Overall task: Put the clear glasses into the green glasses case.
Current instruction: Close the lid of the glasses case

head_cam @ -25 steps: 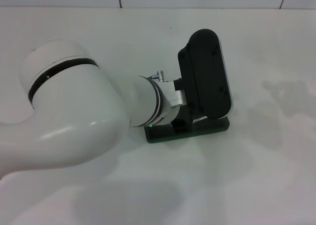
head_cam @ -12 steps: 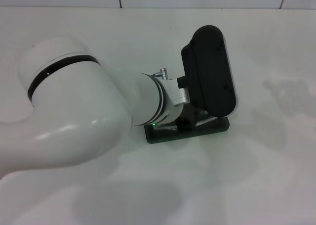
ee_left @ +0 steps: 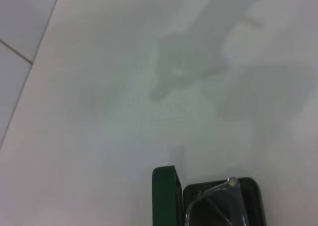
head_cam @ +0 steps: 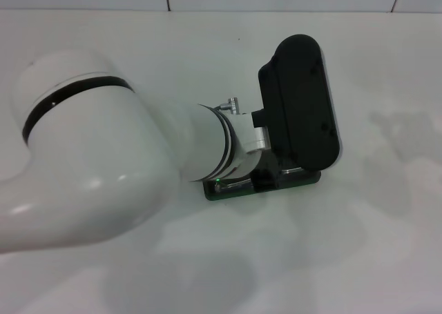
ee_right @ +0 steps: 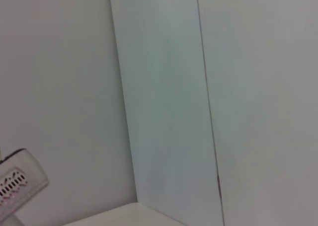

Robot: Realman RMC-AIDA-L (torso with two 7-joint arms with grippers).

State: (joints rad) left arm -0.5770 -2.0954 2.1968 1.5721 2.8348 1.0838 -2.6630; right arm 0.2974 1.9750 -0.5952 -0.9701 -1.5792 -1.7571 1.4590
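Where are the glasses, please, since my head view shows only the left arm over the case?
Observer: The left wrist view shows the glasses lying inside the open case.
Operator: Is the lid up?
Observer: Yes, the green lid stands on edge beside the dark lining.
Operator: And the right arm?
Observer: Its wrist view shows only a wall, so it is off to the side, away from the case.
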